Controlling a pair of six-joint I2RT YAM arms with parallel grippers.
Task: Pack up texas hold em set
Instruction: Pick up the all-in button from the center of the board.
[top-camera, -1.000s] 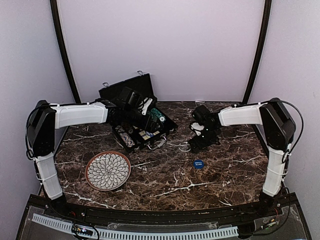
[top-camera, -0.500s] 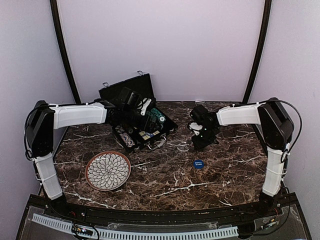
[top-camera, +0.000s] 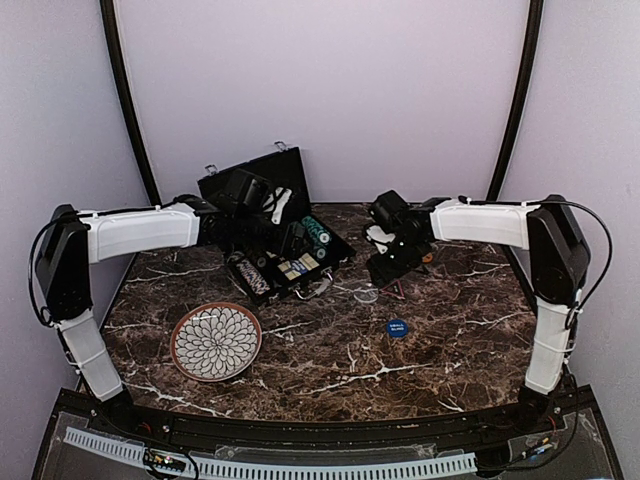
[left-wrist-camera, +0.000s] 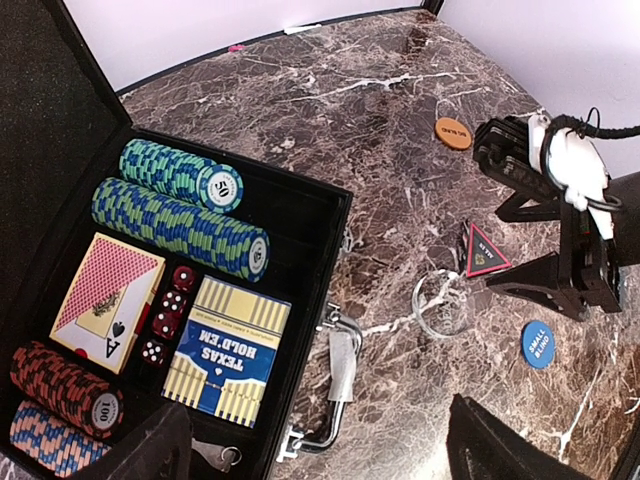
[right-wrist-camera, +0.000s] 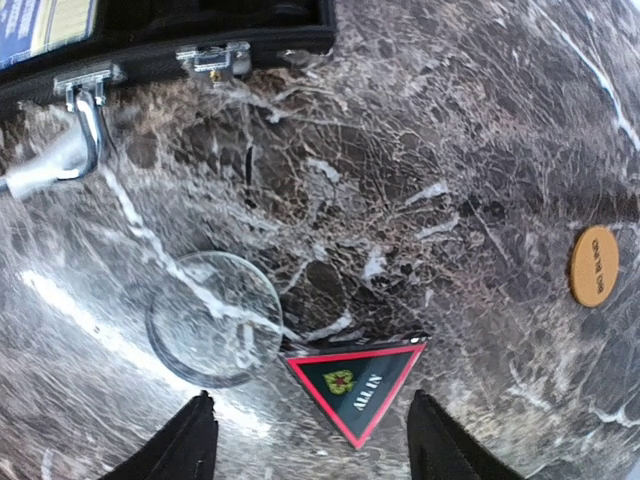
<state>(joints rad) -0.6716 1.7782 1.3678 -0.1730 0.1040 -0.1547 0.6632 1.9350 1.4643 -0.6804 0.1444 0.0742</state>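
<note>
From above, the black briefcase (top-camera: 262, 185) is lying open toward the back of the tabletop (top-camera: 330, 365), a little left of centre, its lid leaning back toward the wall. The left gripper (top-camera: 292, 235) is hanging over the open tray, and the right gripper (top-camera: 388, 270) is pointing down at the marble just right of the case. A patterned plate (top-camera: 216, 341) is sitting near the front left, well apart from the case, and the blue button (top-camera: 397, 327) is lying on the marble in front of the right gripper.

In the left wrist view, the left gripper's fingers are standing spread wide at the bottom corners, pinching nothing. The tray below is holding two rows of poker chips (left-wrist-camera: 180, 228) in green and blue, a red-backed card deck (left-wrist-camera: 108, 298), a column of dark red dice (left-wrist-camera: 165, 310), a blue and yellow boxed deck (left-wrist-camera: 228, 348), and more chips in red and in blue at the near corner. The silver handle (left-wrist-camera: 338, 365) is jutting from the case's edge. Out on the marble, a clear disc (left-wrist-camera: 440, 303), the ALL IN triangle (left-wrist-camera: 483, 255) and the orange button (left-wrist-camera: 453, 131) are lying loose, the triangle just beside the disc.

In the right wrist view, the right gripper's fingers are standing apart and gripping nothing. The triangle is lying flat between them, its corner touching the disc's rim. The orange button is resting off at the right edge.
</note>
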